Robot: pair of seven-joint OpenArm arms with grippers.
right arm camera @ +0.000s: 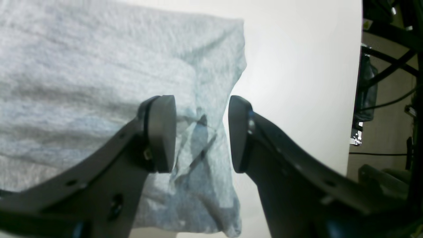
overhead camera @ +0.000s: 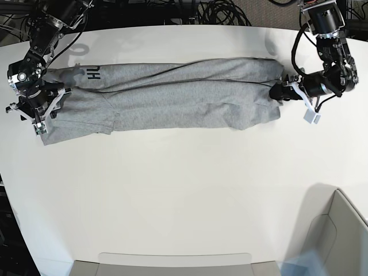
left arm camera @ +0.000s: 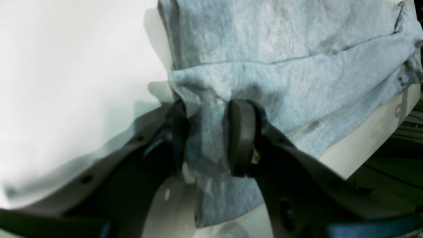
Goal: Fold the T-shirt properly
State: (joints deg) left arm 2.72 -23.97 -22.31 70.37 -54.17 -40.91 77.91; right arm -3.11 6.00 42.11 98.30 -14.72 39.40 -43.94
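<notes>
Right gripper (overhead camera: 43,118), at the left of the base view, sits low over the left end of the shirt (overhead camera: 172,95), its jaws part open. In the right wrist view the gripper (right arm camera: 201,134) has one pad (right arm camera: 162,132) over grey cloth and the other pad (right arm camera: 238,132) at the cloth's edge, over the white table (right arm camera: 297,82); a creased bit of hem lies in the gap between them, and nothing is pinched.

Stretched across the far half of the table (overhead camera: 184,190), the shirt is a long, narrow band folded lengthwise, its two long folds meeting along a seam through the middle. Black letters show on the upper fold near the left end. Its near edge is uneven, with a sleeve flap hanging lower at the left.

At the band's right end, the left gripper (overhead camera: 282,91) slants down to the cloth. The left wrist view, which is blurred, shows this gripper (left arm camera: 206,135) with a bunched ridge of the shirt (left arm camera: 281,59) between its pads (left arm camera: 239,135); the pads stand apart, and whether they press the cloth cannot be told
</notes>
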